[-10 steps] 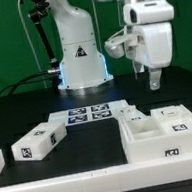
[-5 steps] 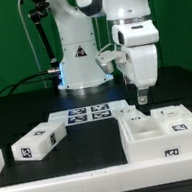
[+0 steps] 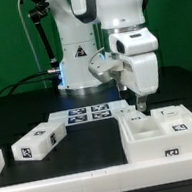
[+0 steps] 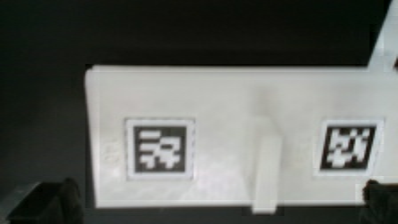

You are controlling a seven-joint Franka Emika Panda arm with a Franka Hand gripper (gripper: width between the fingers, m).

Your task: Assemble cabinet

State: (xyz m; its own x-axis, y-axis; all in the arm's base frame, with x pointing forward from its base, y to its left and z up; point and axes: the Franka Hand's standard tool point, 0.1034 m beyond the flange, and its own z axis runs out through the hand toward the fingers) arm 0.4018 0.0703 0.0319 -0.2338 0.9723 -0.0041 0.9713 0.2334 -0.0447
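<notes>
Above the cabinet [image 3: 151, 146], the gripper [image 3: 139, 106] (jaws apart) has shifted lower, toward the exterior view's left.

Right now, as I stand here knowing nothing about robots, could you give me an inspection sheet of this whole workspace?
Surface: black table; the marker board lies flat in front of the arm's base.
Job's things: white cabinet on the exterior view's right, carrying tags; one loose drawer block lies apart on the left.
Clutter: nothing seen beyond a long white rail along the front edge.
Grippers: the gripper is open, empty, hovering just above the cabinet's back edge.
Cables: black cables run down beside the base.
Surroundings: plain green wall; no people seen.
</notes>
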